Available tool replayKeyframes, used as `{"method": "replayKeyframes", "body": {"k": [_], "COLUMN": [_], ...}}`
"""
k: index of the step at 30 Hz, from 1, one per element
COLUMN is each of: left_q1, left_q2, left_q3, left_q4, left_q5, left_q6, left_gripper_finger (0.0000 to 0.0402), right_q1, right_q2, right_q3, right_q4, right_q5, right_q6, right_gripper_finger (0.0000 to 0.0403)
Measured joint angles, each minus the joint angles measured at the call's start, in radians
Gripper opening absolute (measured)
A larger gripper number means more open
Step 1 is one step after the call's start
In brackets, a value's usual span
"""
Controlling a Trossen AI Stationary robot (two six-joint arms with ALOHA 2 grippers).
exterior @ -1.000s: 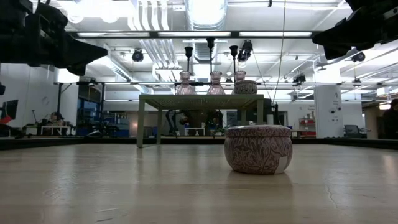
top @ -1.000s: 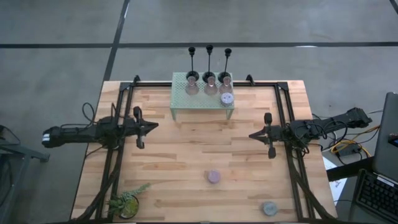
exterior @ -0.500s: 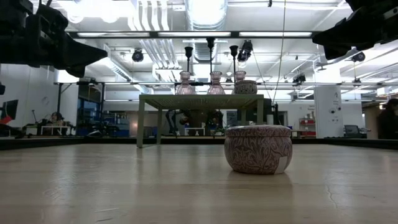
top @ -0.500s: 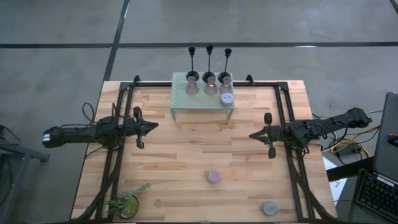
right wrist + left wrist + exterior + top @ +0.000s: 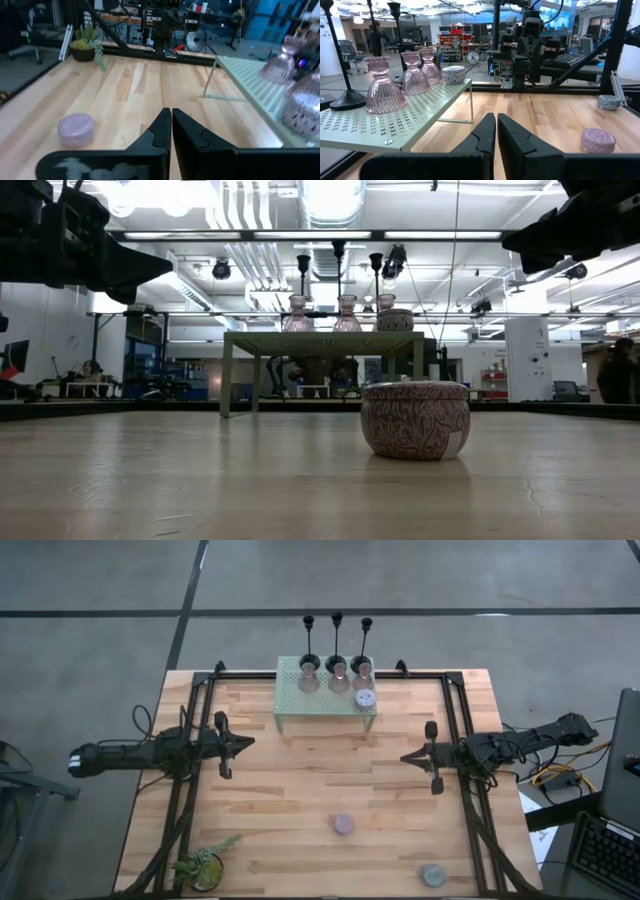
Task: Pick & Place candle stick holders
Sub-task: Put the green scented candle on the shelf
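I see both arms parked mid-table — left gripper [image 5: 248, 743] and right gripper [image 5: 405, 756] both pinched closed, holding nothing. On the pale green mesh rack [image 5: 290, 710] stand three black stemmed holders [image 5: 337, 618], three pink glass cups [image 5: 338, 673] and one puck [image 5: 365, 697]. The lilac puck [image 5: 343, 824] and grey puck [image 5: 432, 874] sit loose on the table [image 5: 280, 790]. Risk I judge: the rack is crowded, so placing another puck could knock a cup or stem over.

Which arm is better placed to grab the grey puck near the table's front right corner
Probably the right. The grey puck lies on the right gripper's side of the table, while the left gripper is farther off, across the table; both hold nothing.
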Motion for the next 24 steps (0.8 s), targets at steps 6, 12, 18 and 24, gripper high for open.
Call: {"method": "replayKeyframes", "body": {"k": [6,12,18,24], "left_q1": [0.000,0.000,0.000,0.000], "left_q2": [0.000,0.000,0.000,0.000], "left_q3": [0.000,0.000,0.000,0.000], "left_q4": [-0.001,-0.002,-0.003,-0.002], "left_q5": [0.000,0.000,0.000,0.000], "left_q6": [0.000,0.000,0.000,0.000], "left_gripper_finger": [0.0023,0.0023,0.0023,0.0023], "right_q1": [-0.001,-0.001,-0.001,0.000], "right_q2": [0.002,0.052,0.183,0.398], "right_q3": [0.000,0.000,0.000,0.001], "right_q4": [0.087,0.362,0.649,0.777], "right_q5": [0.000,-0.074,-0.101,-0.194], "right_q6": [0.119,0.181,0.359,0.456], "right_gripper_finger": [0.0008,0.0008,0.0008,0.0008]}}
